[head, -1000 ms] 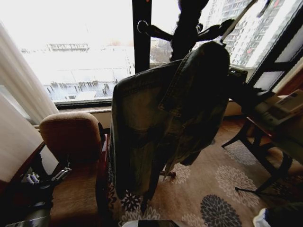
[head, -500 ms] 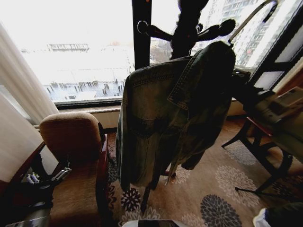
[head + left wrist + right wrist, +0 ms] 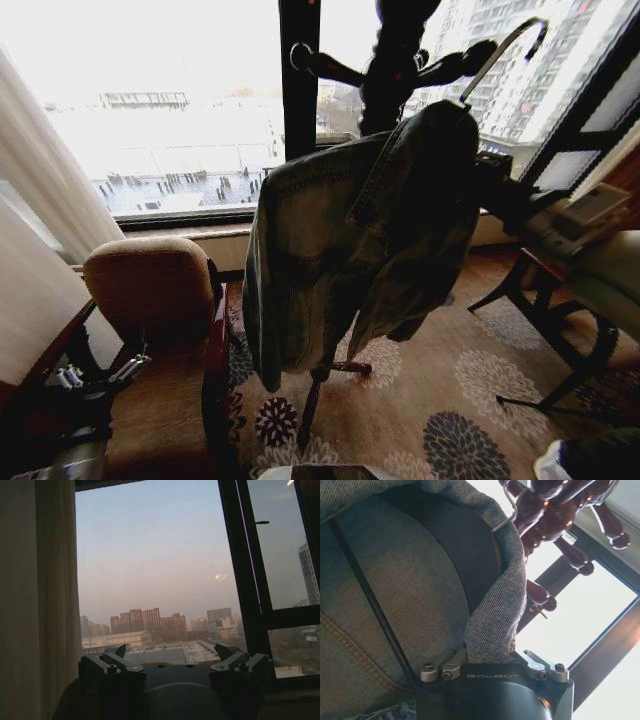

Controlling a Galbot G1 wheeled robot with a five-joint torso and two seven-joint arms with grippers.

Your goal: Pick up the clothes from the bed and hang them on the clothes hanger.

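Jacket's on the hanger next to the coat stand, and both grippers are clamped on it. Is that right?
Not quite. Only the right gripper is clamped on the jacket. The left wrist view shows the left gripper open and empty, facing the window. The rest holds: the jacket is on the hanger next to the coat stand.

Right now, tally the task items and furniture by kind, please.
Denim jacket: 1
Clothes hanger: 1
Coat stand: 1
Armchairs: 2
Grippers: 2, the left gripper open facing the window, the right gripper shut on the jacket's edge
Total: 7
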